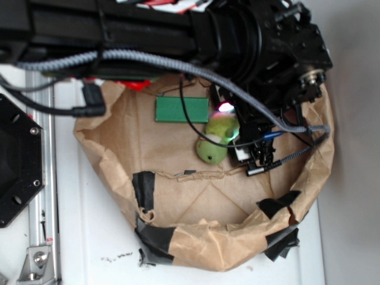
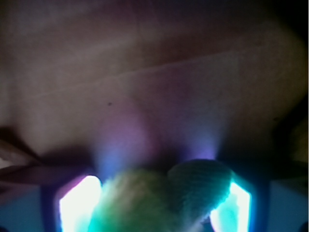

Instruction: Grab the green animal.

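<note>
Black arm links [image 1: 178,29] and a braided grey cable [image 1: 148,59] fill the top of the overhead view, reaching across a crumpled brown paper tray [image 1: 196,237] patched with black tape [image 1: 151,240] on a white table [image 1: 89,237]. Inside the tray, the green animal [image 1: 215,141] lies on the paper floor toward the right, its yellow-green body tinted by pink and green light at the upper end. Directly beside and above it sits the gripper [image 1: 234,127], its glowing pads [image 2: 79,203] flanking the toy on both sides in the wrist view, where the fuzzy plush fills the bottom centre. Whether the jaws actually press the toy cannot be told. A flat green block [image 1: 181,109] rests just left of the toy, apart from it.
</note>
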You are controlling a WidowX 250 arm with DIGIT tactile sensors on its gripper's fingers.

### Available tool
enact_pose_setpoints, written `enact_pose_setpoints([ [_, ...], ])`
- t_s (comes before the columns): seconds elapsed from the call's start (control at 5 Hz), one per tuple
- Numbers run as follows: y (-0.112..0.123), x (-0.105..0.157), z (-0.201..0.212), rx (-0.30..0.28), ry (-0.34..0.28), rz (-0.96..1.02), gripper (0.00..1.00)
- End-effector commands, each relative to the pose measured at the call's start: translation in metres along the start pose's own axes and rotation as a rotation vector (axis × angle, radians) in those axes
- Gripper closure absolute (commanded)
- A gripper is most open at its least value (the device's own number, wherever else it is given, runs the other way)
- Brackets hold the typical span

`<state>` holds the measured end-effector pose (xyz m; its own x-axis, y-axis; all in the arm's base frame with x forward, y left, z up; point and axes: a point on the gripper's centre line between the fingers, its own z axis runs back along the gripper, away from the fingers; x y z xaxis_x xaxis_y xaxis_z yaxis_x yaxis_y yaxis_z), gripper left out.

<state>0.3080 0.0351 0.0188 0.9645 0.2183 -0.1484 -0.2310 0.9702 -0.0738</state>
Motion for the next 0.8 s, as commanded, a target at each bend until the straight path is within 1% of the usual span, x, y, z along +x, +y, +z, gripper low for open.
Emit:
enact_pose_setpoints([
  [0.0,-0.019,-0.016,0.042,0.093,-0.196,-0.134,1.0],
  [0.2,-0.024,-0.035,0.089,0.113,-0.326,-0.191,1.0],
  [0.4,-0.023,-0.041,0.138,0.158,-0.357,-0.198,1.0],
  [0.6,-0.021,-0.047,0.168,0.235,-0.376,-0.242,1.0],
])
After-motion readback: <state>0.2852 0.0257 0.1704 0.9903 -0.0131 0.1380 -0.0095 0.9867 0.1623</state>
